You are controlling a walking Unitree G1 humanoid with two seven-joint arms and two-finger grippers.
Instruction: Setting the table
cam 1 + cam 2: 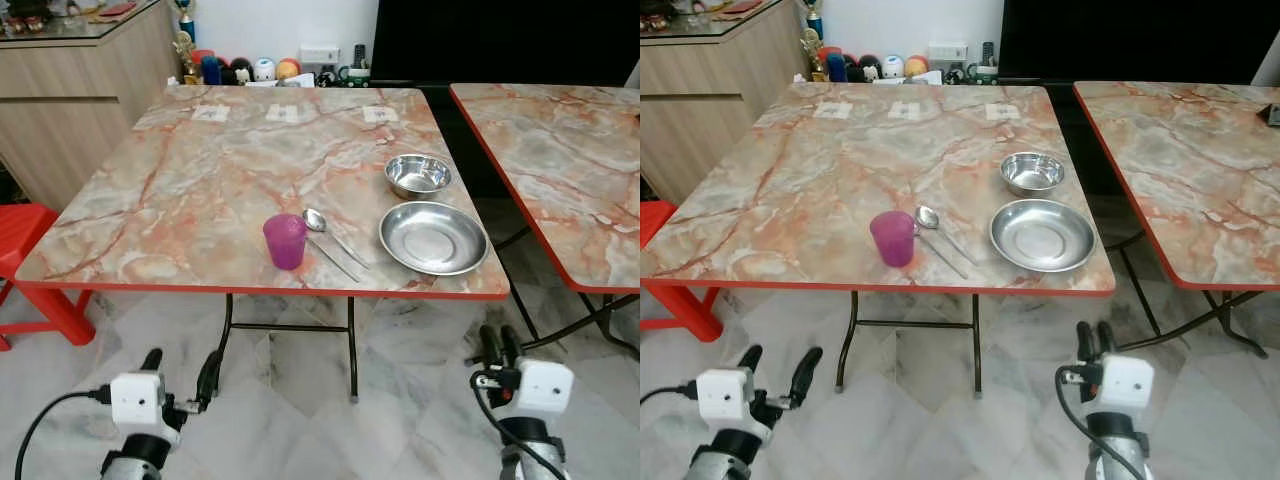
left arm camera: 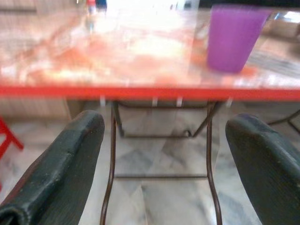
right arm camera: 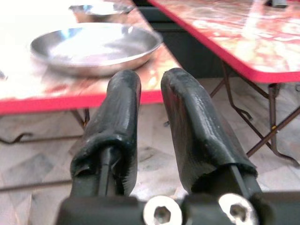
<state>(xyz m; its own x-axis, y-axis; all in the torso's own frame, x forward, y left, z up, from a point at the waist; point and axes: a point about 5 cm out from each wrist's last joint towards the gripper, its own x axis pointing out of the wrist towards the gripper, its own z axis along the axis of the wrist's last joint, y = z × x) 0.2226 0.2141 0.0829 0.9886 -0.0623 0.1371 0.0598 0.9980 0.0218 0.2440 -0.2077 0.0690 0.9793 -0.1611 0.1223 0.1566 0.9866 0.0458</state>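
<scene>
I am looking at a room with a pale marble floor point(image 1: 300, 420), where a square counter point(image 1: 200, 190) with a pink and grey marble pattern and a red edge is standing on thin dark metal legs. A second counter point(image 1: 570, 170) of the same look is standing to the right, apart from the first.

On the first counter, near its front right part, I am counting one purple cup point(image 1: 285, 241), one spoon point(image 1: 333, 237), one plate point(image 1: 433, 237) and one bowl point(image 1: 418, 175). The cup is translucent plastic and is standing upright. The spoon is metal and is lying just beside the cup, between it and the plate; a second thin utensil seems to lie along it, but I cannot tell what it is. The plate is round, shiny steel, shallow. The bowl is smaller, also steel, sitting just behind the plate.

The left tool point(image 1: 180, 372) is in front of the counter edge, at about the height of the counter top, with its two fingers wide apart, holding nothing. The right tool point(image 1: 499, 344) is also at about that height, in front of the plate, its fingers nearly together with a narrow gap, holding nothing.
</scene>
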